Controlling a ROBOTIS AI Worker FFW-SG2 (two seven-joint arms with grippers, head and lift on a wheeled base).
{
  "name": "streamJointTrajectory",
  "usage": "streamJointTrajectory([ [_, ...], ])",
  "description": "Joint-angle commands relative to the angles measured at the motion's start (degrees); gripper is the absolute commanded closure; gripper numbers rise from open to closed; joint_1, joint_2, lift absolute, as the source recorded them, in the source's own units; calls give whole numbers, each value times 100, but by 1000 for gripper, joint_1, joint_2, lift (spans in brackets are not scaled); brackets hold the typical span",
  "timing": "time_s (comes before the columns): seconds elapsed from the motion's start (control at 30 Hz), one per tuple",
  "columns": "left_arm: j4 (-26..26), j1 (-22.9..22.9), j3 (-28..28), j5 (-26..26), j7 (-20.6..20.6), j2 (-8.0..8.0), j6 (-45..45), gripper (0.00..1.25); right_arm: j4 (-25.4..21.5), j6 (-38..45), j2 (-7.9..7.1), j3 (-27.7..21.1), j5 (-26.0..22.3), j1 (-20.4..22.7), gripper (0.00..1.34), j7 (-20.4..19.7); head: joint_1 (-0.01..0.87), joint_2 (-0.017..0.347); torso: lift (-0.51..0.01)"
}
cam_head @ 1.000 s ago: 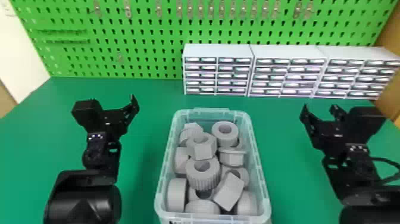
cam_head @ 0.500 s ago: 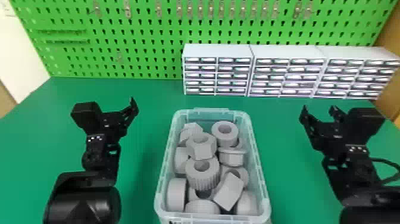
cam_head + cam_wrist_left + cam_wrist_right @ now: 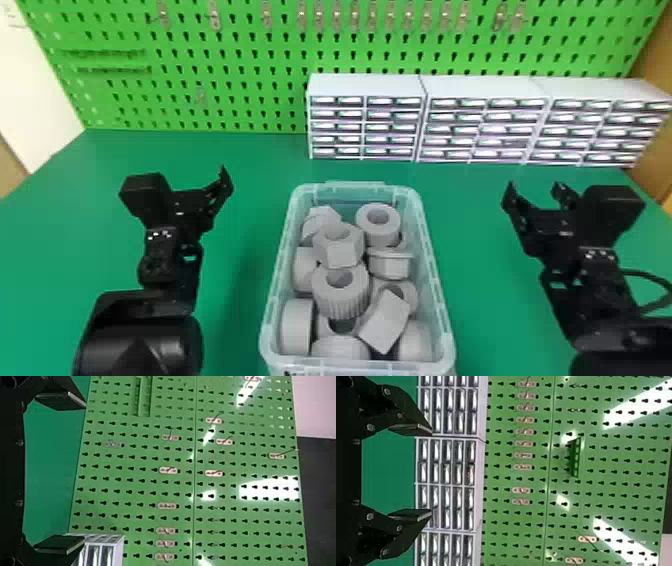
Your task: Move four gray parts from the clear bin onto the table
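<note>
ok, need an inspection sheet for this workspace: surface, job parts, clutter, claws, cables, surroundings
surface: green table, no gray part seen lying on it
job's things: clear bin between the two arms, lidless; gray parts heaped inside, several with round holes
clutter: nothing seen
grippers: left claw open, holding nothing; right claw open, holding nothing
cables: black cable looping out beside the right arm
surroundings: green pegboard with metal hooks behind the table; three white drawer units in front of it

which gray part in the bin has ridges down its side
The round part, hole up, in front of the hexagonal part. Ridges line its side; the hexagonal part's sides are flat.
</note>
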Motion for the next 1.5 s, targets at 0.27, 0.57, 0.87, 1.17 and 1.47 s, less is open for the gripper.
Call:
streamJointTrajectory([
  [0.27,4,33,36,44,0,-15,0,98,-9,0,-7,-10,-3,4,533,0,693,72,-52],
  [0.57,4,51,54,79,0,-15,0,98,-114,0,-16,-71,-3,13,533,0,693,72,-52],
  [0.87,4,51,54,70,-8,-15,0,98,-132,0,-16,-80,-3,-31,533,0,693,72,-52],
  [1.17,30,42,54,0,-8,-15,9,98,-132,35,-16,-98,6,-40,533,0,693,72,-52],
  [1.47,48,24,45,26,-8,-15,9,98,-132,44,-34,-106,6,-57,533,0,693,72,-52],
])
